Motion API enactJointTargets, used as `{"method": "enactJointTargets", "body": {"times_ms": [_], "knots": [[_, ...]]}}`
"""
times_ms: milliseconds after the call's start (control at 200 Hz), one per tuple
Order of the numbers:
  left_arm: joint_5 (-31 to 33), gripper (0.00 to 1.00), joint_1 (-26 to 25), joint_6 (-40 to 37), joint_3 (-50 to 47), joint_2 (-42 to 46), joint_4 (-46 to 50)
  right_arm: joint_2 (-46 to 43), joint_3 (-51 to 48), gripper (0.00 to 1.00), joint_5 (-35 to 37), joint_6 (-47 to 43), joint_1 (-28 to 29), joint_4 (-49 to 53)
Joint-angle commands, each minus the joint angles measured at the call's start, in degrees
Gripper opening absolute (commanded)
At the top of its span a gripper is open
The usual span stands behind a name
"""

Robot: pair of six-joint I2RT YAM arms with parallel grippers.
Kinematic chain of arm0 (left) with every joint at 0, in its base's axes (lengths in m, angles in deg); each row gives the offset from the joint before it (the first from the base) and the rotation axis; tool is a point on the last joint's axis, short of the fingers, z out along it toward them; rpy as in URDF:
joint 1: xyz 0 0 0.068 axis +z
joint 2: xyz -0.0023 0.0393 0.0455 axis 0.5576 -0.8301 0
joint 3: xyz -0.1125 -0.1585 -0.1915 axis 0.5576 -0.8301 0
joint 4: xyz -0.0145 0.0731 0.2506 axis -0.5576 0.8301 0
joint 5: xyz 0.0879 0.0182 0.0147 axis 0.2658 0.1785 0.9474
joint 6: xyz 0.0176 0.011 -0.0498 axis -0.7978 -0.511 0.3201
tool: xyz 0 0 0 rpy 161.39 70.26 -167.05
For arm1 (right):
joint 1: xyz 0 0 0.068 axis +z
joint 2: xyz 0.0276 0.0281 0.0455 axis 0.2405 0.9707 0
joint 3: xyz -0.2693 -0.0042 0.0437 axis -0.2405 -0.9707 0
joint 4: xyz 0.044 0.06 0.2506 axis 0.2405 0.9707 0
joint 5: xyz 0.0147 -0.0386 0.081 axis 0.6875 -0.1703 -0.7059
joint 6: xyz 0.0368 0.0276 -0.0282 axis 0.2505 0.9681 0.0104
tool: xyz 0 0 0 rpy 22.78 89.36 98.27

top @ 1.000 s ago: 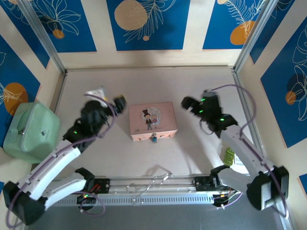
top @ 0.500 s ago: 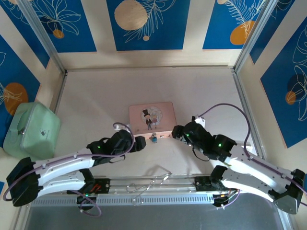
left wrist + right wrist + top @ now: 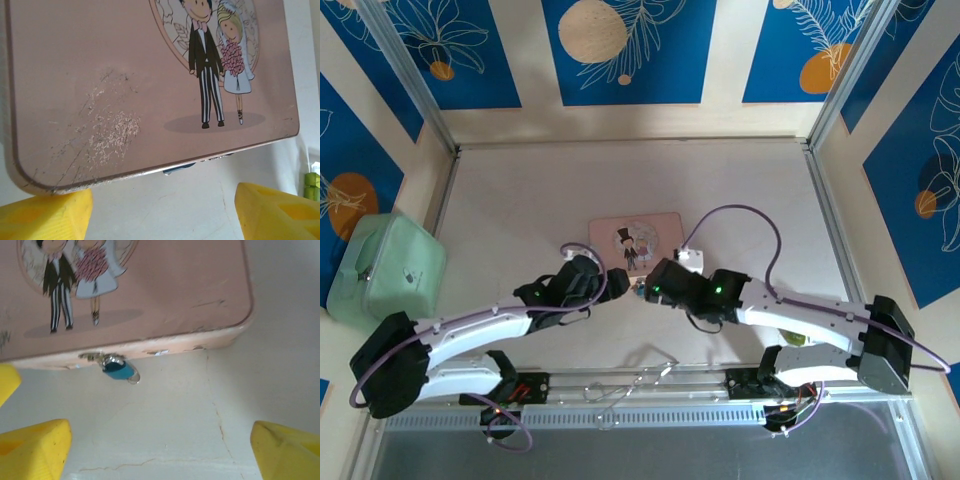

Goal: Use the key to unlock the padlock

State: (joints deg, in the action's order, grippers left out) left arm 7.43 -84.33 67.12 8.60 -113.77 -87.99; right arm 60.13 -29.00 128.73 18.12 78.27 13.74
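Note:
The padlock (image 3: 119,369), a tiny blue body with silvery parts, hangs from the clasp on the front edge of the pink tin (image 3: 635,238). In the left wrist view only a blue sliver of the padlock (image 3: 180,167) peeks from under the tin's (image 3: 125,75) rim. My left gripper (image 3: 162,215) is open, its yellow fingers (image 3: 45,215) wide apart in front of the tin's near left corner. The right gripper (image 3: 160,452) is open too, low in front of the padlock, with nothing between its fingers (image 3: 287,450). From above, the left gripper (image 3: 604,283) and the right gripper (image 3: 648,284) meet at the tin's front edge. The key is out of view.
A mint-green case (image 3: 385,270) sits against the left wall. Loose cables (image 3: 640,380) lie along the front rail between the arm bases. The tabletop (image 3: 215,410) shows thin cracks. A small green object (image 3: 312,180) lies at the right of the tin.
Both arms have swung down from either side of the tin to its front edge, converging near the padlock. Both grippers stay open.

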Motion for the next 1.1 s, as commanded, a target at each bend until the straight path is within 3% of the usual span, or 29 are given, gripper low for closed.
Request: {"method": "enactJointTargets", "body": {"times_ms": [0, 110, 380, 510, 675, 785, 935, 1090], "knots": [[-1.91, 0.75, 1.02, 0.23, 0.09, -0.82, -2.79, -1.42, -2.4, 0.92, 4.11, -1.72, 0.4, -5.5], [-2.27, 0.75, 1.61, -1.46, 1.1, -1.55, -2.09, -4.73, -8.57, 0.86, -9.01, -5.48, -3.85, -16.62], [-2.01, 0.66, 3.38, -4.37, 4.59, -6.55, -3.42, -4.1, -10.65, 0.71, -13.82, -5.65, -7.69, -17.85], [-4.86, 0.6, 3.35, -4.02, 6.43, -10.54, -6.5, -1.03, -10.33, 0.65, -18.42, -8.18, -10.91, -20.15], [-6.24, 0.57, 3.38, -3.54, 7.39, -12.17, -8.29, 2.59, -8.0, 0.64, -19.86, -11.85, -11.19, -22.29], [-6.02, 0.56, 3.36, -4.83, 8.44, -12.26, -7.77, 6.27, -5.89, 0.58, -20.32, -12.65, -10.75, -22.48], [-6.81, 0.55, 3.36, -4.8, 9.09, -10.77, -7.1, 9.85, -2.18, 0.56, -17.68, -13.13, -8.26, -21.03], [-1.53, 0.55, 3.39, -3.1, 8.38, -5.67, 2.79, 14.86, 0.13, 0.61, -13.46, -5.61, -7.54, -18.66]]}}
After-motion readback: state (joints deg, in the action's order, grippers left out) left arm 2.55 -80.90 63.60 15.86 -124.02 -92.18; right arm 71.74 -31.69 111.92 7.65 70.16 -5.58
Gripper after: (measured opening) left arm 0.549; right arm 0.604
